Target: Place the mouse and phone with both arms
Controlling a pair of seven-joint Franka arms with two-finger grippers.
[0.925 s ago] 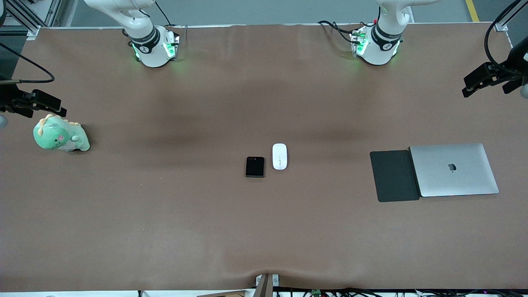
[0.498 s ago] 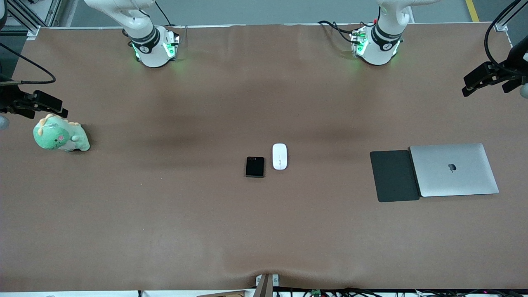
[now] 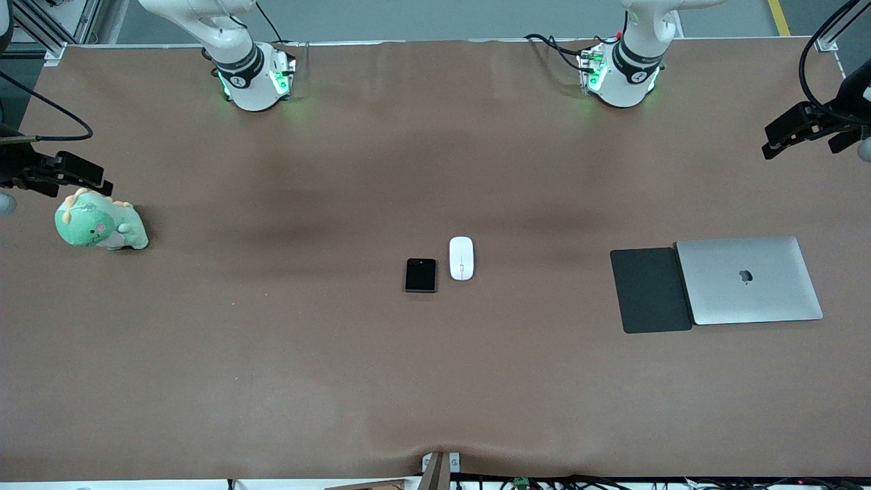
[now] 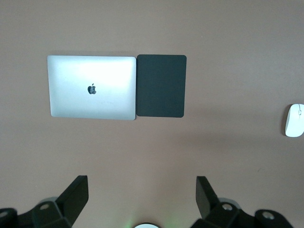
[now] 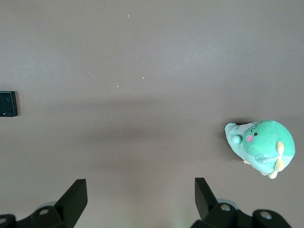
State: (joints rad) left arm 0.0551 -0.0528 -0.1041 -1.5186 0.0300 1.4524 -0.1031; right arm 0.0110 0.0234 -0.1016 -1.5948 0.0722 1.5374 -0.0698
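Observation:
The white oval mouse (image 3: 461, 258) lies mid-table, and the black square phone (image 3: 420, 275) lies beside it toward the right arm's end, slightly nearer the front camera. The two are apart. The mouse also shows in the left wrist view (image 4: 294, 120), and the phone shows at the edge of the right wrist view (image 5: 8, 103). My left gripper (image 4: 141, 184) is open and empty, high over bare table at the left arm's end. My right gripper (image 5: 140, 186) is open and empty, high over bare table near the plush toy.
A silver laptop (image 3: 748, 280) lies shut with a dark-grey pad (image 3: 650, 290) touching its side, at the left arm's end. A green plush dinosaur (image 3: 101, 224) sits at the right arm's end. Brown mat covers the table (image 3: 435, 381).
The right arm's hand has shifted slightly at the edge of the front view. The left arm, the mouse and the phone have not moved.

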